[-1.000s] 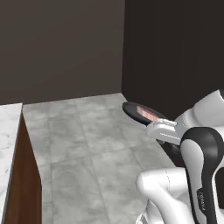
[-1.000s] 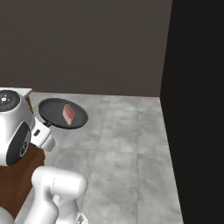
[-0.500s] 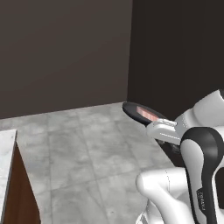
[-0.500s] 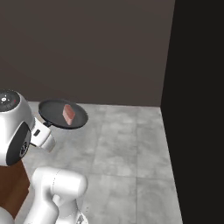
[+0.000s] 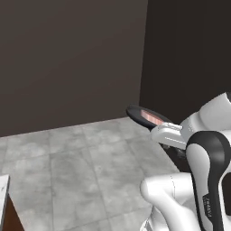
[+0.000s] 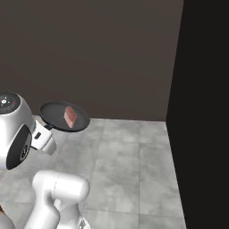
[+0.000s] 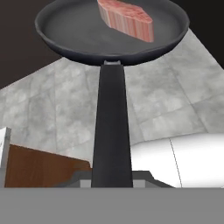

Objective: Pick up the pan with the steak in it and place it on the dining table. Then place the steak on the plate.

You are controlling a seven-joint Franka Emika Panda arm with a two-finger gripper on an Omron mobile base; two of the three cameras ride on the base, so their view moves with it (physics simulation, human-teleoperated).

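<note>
- Grey tiled floor (image 5: 85,167) spreads below the robot, with a dark brown wall (image 6: 89,53) behind it and a black panel (image 6: 205,112) standing to the right of that wall.
- At the lower left edge of the left base view, a sliver of white marble worktop (image 5: 3,185) shows over a brown wooden side.
- In the hand view, a brown wooden surface (image 7: 39,168) with a white edge lies low on the left, under the pan's handle.
- Held up in the air above the floor is the pan (image 6: 56,115), dark and shallow, roughly level.
- Its long black handle (image 7: 111,127) runs straight back from the bowl to the hand (image 7: 112,181).
- That hand is clamped tight on the near end of the handle; its finger tips themselves are hidden at the bottom of the hand view.
- Inside the pan lies the steak (image 7: 127,18), a pinkish-red slab with paler streaks, resting toward the far right part of the bowl as the hand camera sees it.
- From the right base view the steak (image 6: 70,117) sits near the pan's right side.
- From the left base view the pan (image 5: 140,115) appears edge-on, with the steak (image 5: 154,118) a thin pink strip in it, just in front of the white arm.
</note>
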